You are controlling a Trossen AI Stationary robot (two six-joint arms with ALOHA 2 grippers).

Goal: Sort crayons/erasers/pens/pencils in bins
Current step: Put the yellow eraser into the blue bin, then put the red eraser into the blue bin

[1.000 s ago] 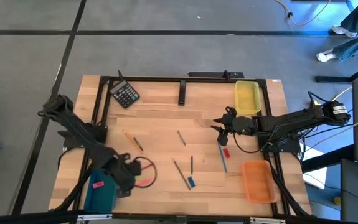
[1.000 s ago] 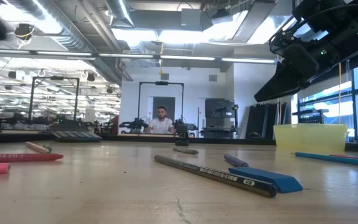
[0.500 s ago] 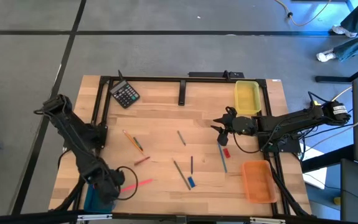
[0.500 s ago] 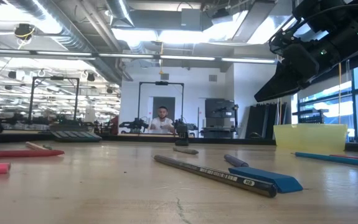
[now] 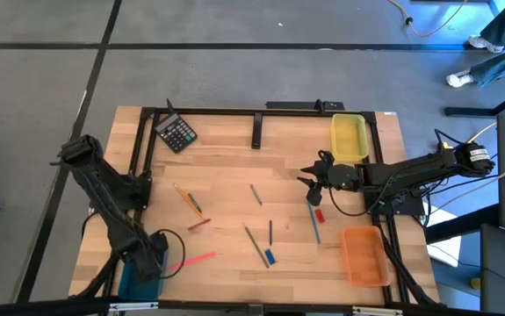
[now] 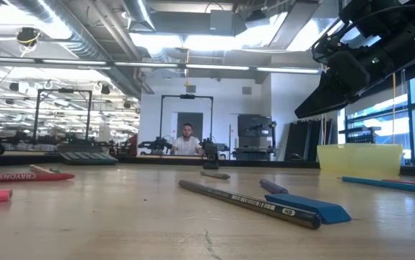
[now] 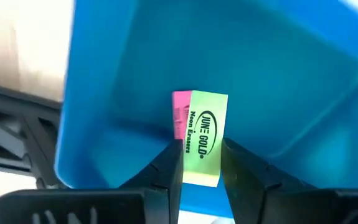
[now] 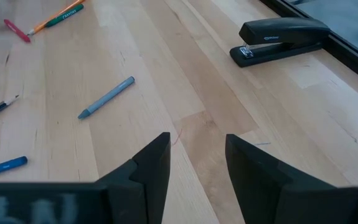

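Observation:
My left gripper [image 5: 147,260] hangs over the teal-blue bin [image 5: 132,283] at the table's near left corner, shut on a yellow-green eraser [image 7: 203,137]. A pink eraser [image 7: 180,115] lies in that bin [image 7: 278,74]. My right gripper [image 5: 310,178] stands open above the table's right middle, nothing between its fingers [image 8: 197,162]. Green and red crayons, an orange pencil and a pink pencil or pen lie on the wood. A red eraser [image 5: 319,215] and a blue eraser [image 5: 270,256] lie among pencils [image 5: 254,242] and a blue pen [image 5: 315,225]. My left gripper pinches the yellow-green eraser by its two long sides [image 7: 188,160], at the end nearer the wrist, between the two fingers. The fingers point steeply down and lie along the eraser. It sticks out past the fingertips, lifted clear above the bin's floor.
A yellow bin [image 5: 349,138] stands at the far right and an orange bin [image 5: 364,254] at the near right. A black calculator [image 5: 177,133] and a black stapler [image 5: 256,132] lie near the far edge. A black frame rims the table.
My left gripper has gone toward the table's near left corner and down, from beside the pink pencil or pen to above the teal-blue bin. It has turned at the wrist on the way and kept the yellow-green eraser between its fingers.

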